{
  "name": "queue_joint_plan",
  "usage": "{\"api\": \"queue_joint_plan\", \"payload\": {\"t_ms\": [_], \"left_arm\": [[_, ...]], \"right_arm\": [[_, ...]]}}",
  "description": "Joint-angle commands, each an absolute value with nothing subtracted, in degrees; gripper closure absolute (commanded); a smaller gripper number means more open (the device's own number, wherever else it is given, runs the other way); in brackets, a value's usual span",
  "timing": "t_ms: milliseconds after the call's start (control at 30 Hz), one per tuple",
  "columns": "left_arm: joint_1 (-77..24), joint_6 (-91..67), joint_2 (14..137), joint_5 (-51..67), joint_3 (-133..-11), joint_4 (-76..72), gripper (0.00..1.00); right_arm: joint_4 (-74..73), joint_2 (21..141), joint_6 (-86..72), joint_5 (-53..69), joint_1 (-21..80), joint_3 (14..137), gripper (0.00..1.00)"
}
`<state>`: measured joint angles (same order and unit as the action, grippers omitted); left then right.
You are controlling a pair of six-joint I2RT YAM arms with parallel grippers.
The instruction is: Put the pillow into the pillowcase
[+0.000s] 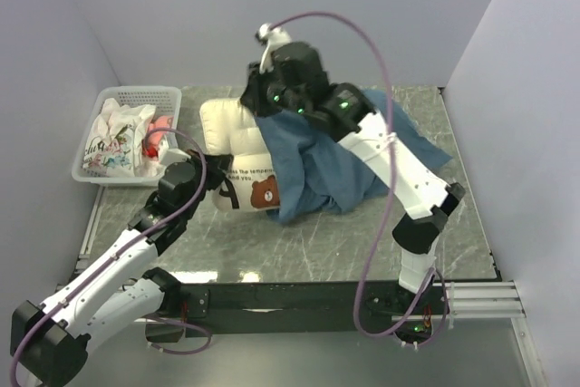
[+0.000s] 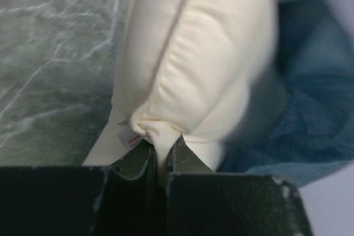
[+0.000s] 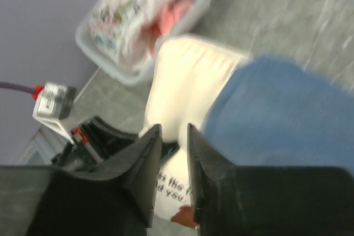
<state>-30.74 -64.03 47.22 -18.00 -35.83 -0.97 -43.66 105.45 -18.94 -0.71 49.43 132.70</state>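
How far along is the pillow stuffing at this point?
Done: the pillowcase already covers about half of the pillow. In hand: the left gripper pinches the pillow's bare edge; the right gripper hovers above the case edge, jaws slightly apart, holding nothing. Left: the bear-printed end lies outside the case and must go in.

The right gripper hangs with jaws slightly apart above the pillow. The pillowcase covers the pillow's right part. A basket of cloths stands beyond.
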Motion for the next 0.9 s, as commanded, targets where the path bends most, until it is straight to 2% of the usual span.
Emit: {"api": "queue_joint_plan", "payload": {"t_ms": [0,67,200,333,433,567,767,800,867], "left_arm": [[-31.2,-72.6,44.4,-24.1,-35.1,-0.5,0.99],[-31.2,-74.2,44.1,-25.2,-34.7,-0.2,0.99],[-31.3,-75.4,44.0,-26.2,-33.7,2.4,0.99],[-31.4,-76.4,43.9,-27.9,-32.6,3.3,0.99],[-31.6,-77.1,43.2,-28.8,-32.3,3.5,0.99],[-31.6,-77.4,43.7,-28.8,-32.1,3.4,0.99],[-31.6,-77.5,43.2,-29.5,-31.7,4.2,0.99],[-31.6,-77.5,43.2,-29.6,-31.4,4.2,0.99],[-31.6,-77.7,43.2,-29.5,-31.0,4.1,0.99]], "right_arm": [[-38.6,101.9,-17.3,0.1,52.7,123.3,0.56],[-37.0,98.2,-17.3,-5.2,54.0,114.7,0.40],[-33.3,84.5,-20.1,-12.9,55.9,98.0,0.30],[-28.3,72.8,-26.7,-17.4,57.0,75.6,0.30],[-23.9,69.2,-28.4,-14.8,57.5,65.9,0.32],[-19.3,72.8,-28.8,-10.0,58.5,62.6,0.29],[-19.7,81.7,-27.9,-9.8,58.6,65.7,0.28],[-20.5,83.0,-27.9,-10.1,58.6,66.5,0.29],[-22.7,85.0,-27.9,-10.7,58.7,69.3,0.40]]}}
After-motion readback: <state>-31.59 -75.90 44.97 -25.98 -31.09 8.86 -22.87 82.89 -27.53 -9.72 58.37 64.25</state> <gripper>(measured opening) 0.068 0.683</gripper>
